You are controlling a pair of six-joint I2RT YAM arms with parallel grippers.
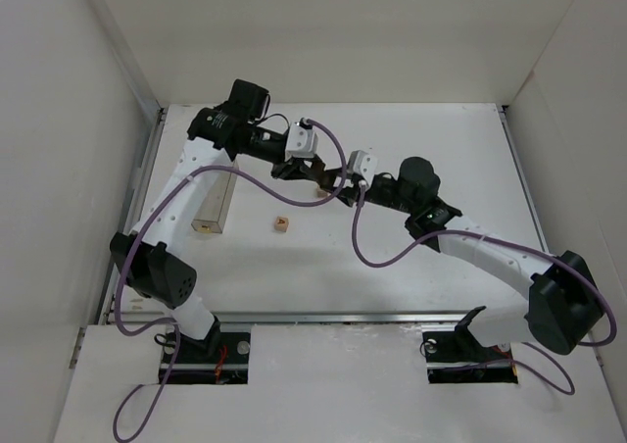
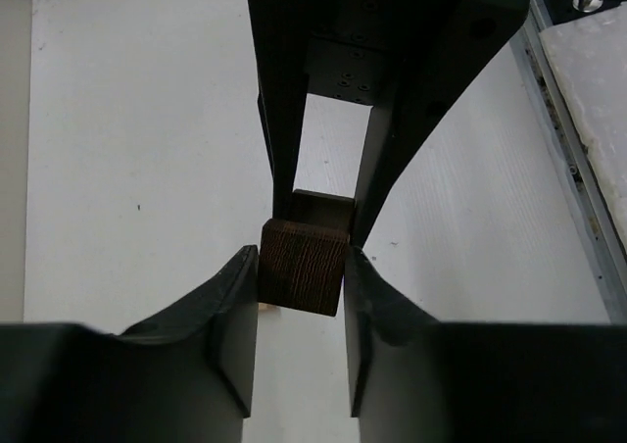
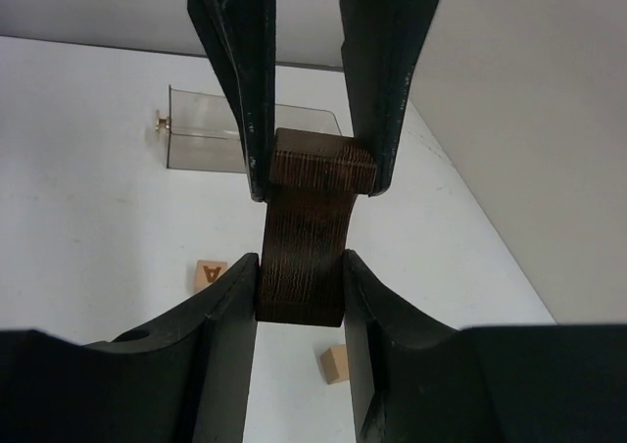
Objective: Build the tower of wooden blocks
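Observation:
Both grippers are shut on the same dark brown wood block, one at each end, and hold it above the table. In the right wrist view my right gripper clamps its near end and my left gripper clamps its far end. In the left wrist view my left gripper grips the block and the right gripper reaches in from above. In the top view the two grippers, left and right, meet at the table's middle back. No stacked tower shows.
A small tan cube lies on the table under the grippers, also in the top view. A tan cube with a letter lies to the left. The clear plastic box stands at the left. White walls surround the table.

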